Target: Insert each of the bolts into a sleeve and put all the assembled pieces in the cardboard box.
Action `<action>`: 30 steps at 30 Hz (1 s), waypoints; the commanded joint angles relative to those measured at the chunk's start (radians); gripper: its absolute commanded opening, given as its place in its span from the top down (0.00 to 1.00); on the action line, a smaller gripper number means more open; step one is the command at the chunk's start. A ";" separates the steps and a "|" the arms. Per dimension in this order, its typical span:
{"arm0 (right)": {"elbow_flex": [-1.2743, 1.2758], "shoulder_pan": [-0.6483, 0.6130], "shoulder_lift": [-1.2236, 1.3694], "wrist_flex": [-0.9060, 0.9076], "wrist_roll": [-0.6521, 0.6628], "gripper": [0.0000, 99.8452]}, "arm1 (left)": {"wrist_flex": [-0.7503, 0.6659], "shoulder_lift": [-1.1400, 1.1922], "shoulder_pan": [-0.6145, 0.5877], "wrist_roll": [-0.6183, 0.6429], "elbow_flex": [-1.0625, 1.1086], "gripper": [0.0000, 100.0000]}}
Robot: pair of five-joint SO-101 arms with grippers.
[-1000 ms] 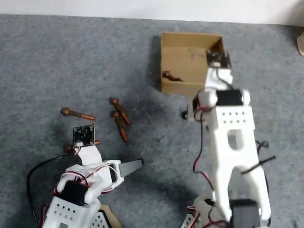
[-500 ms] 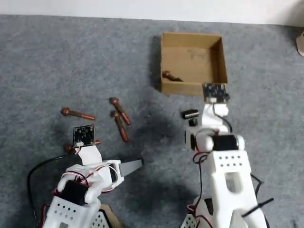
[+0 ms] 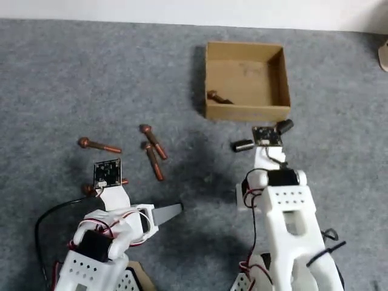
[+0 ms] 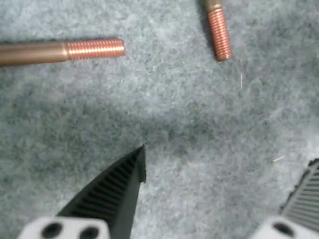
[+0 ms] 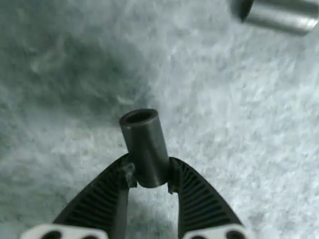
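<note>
Right gripper [image 5: 148, 172] pinches a dark cylindrical metal sleeve [image 5: 144, 142], bore exposed, presumably for a bolt, well in front of the brown cardboard box [image 3: 245, 113]; left gripper [image 4: 227, 159] spread, well apart.

White perforated arms [image 3: 290, 209] trail red and black cables [image 3: 253, 209].

The left gripper [image 4: 227, 157] hangs with jaws wide apart over grey carpet [image 4: 189, 114], one copper bolt [image 4: 60, 51] lying crosswise beyond one jaw's tip, a second bolt [image 4: 218, 30] farther ahead, in line with the gap.
</note>
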 commanded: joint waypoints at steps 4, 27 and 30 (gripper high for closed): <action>-0.065 -0.008 0.170 0.010 0.012 1.00 | 0.020 -0.016 0.016 0.008 0.024 0.56; -0.145 -0.016 0.412 0.102 0.173 0.85 | 0.023 -0.016 0.010 0.003 0.024 0.56; -0.145 -0.016 0.430 0.101 0.241 0.85 | 0.023 -0.016 0.010 0.003 0.024 0.56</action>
